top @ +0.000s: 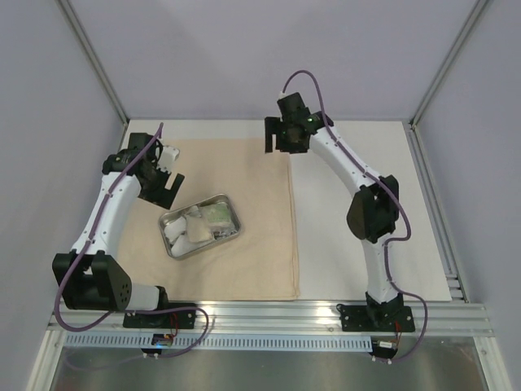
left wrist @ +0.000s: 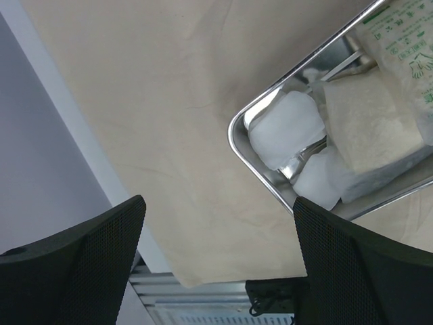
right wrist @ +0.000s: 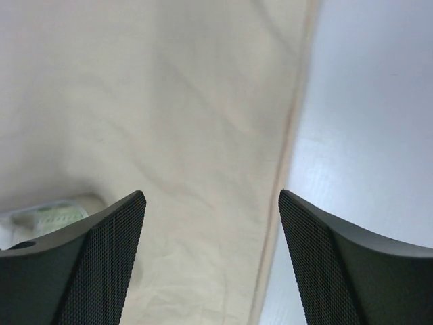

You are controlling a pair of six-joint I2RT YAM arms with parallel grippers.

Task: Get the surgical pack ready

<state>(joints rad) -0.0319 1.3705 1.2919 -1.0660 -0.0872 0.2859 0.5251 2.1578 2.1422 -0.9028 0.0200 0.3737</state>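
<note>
A large beige cloth sheet (top: 244, 252) lies flat on the white table. On it sits a small shiny steel tray (top: 167, 221) holding white gauze squares (top: 189, 230) and a green-printed packet (top: 216, 214); the tray (left wrist: 238, 135), gauze (left wrist: 287, 125) and packet (left wrist: 406, 40) also show in the left wrist view. My left gripper (top: 169, 186) is open and empty above the cloth, left of the tray. My right gripper (top: 281, 140) is open and empty above the cloth's far right corner; its view shows the cloth (right wrist: 169, 135) and its right hem. Scissors and tweezers are not clearly visible.
Bare white table (top: 366, 163) lies right of the cloth. An aluminium rail (top: 269, 314) runs along the near edge, with the arm bases on it. Grey walls and frame posts enclose the back and sides.
</note>
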